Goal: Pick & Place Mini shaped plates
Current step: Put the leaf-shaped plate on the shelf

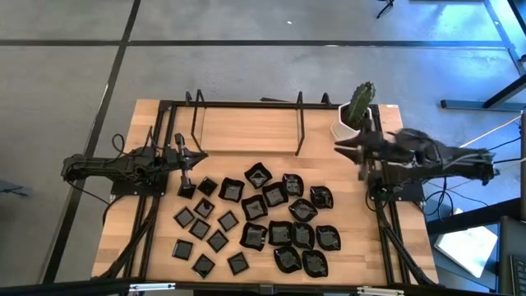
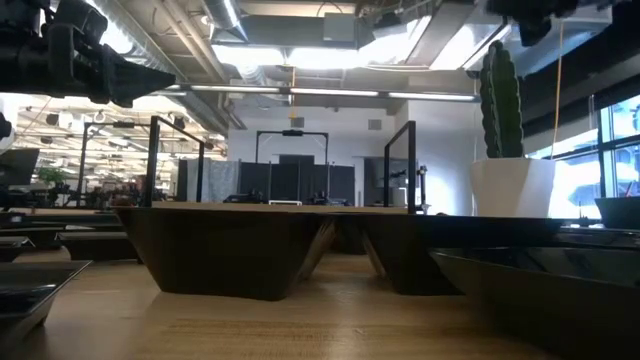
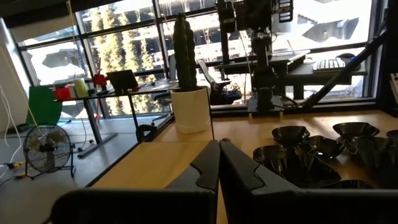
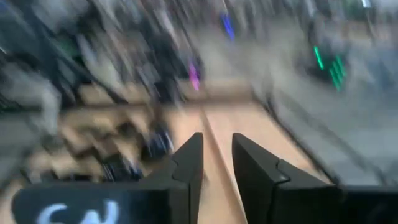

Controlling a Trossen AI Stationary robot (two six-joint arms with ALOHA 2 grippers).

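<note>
Several mini shaped plates, glossy black small squares and wavy-edged dishes, lie flat and scattered over the middle and near part of the wooden table; they also show in the low view and the left wrist view. My left gripper hovers at the table's left side, pointing right, just beyond the far-left plates; its fingers are shut on nothing. My right gripper hangs at the far right, beside the cactus pot, pointing left; its fingers stand slightly apart and hold nothing. The right wrist view is blurred.
A white pot with a green cactus stands at the table's far right corner, close to my right gripper, and shows in the low view. A black metal frame runs along the far part of the table. Bare wood lies between frame and plates.
</note>
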